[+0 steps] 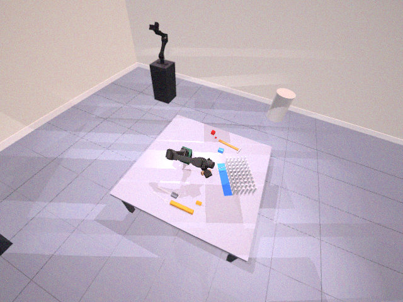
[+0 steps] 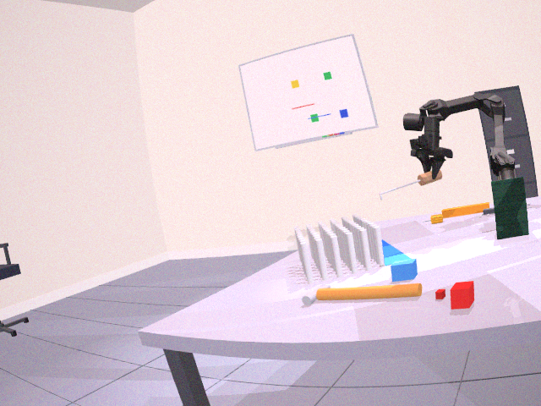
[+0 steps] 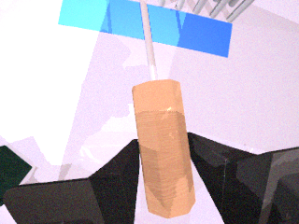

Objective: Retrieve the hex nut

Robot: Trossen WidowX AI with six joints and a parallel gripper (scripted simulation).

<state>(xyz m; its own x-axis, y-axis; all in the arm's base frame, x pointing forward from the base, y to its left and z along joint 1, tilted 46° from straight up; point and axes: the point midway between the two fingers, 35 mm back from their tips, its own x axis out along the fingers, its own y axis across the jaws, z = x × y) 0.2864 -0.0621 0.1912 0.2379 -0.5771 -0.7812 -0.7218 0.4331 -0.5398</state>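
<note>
My gripper (image 2: 430,173) (image 3: 162,140) is shut on the wooden handle of a hook tool. The hook tool (image 2: 429,178) (image 3: 161,100) has a thin metal rod with a small bent tip, seen in the exterior view, and is held in the air well above the table. In the wrist view the rod points over the blue taped strip (image 1: 225,183) (image 3: 206,38) toward the spacers. The white standing spacers (image 1: 240,175) (image 2: 345,244) (image 3: 240,9) stand in upright rows beyond the strip. The hex nut cannot be made out in any view.
An orange-handled tool (image 1: 229,145) (image 2: 368,292) lies beside the field, near a blue block (image 1: 220,150) (image 2: 403,270) and a red cube (image 1: 213,132) (image 2: 461,294). Across the table lie a thick orange bar (image 1: 181,207) (image 2: 465,210), a small yellow-orange piece (image 1: 198,202) (image 2: 436,218) and a grey block (image 1: 174,195).
</note>
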